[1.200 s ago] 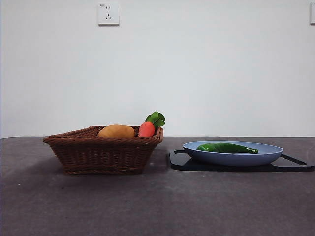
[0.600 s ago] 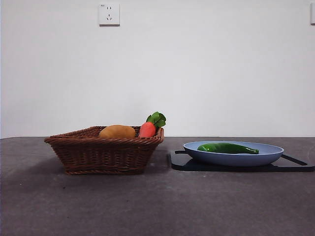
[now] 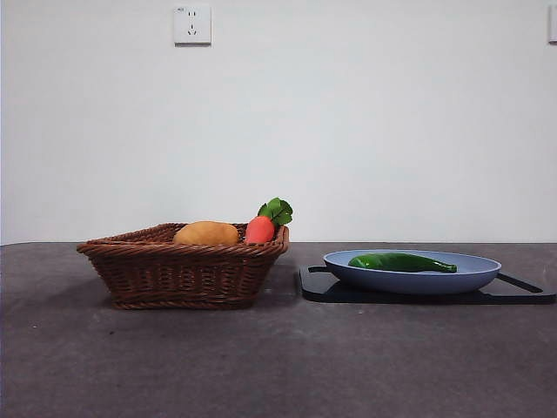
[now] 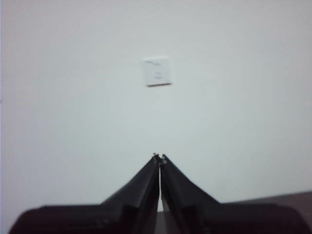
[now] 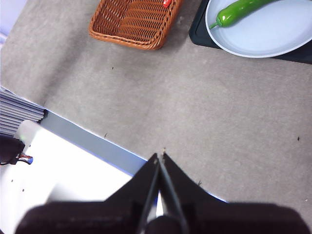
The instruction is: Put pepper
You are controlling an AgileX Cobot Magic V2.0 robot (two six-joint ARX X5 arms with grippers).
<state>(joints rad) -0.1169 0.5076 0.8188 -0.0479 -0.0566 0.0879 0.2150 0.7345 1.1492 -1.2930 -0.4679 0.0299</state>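
Front view level; right wrist overhead, sharing basket (image 3: 184,266); left wrist faces wall (image 4: 234,122)

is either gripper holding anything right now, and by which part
Nothing is held. The left gripper and right gripper are shut on nothing; the pepper lies on the plate.

You saw the right pincer (image 5: 160,155) closed above the surface (image 5: 195,112), the pepper (image 5: 239,10) lying on the blue plate (image 5: 273,36).
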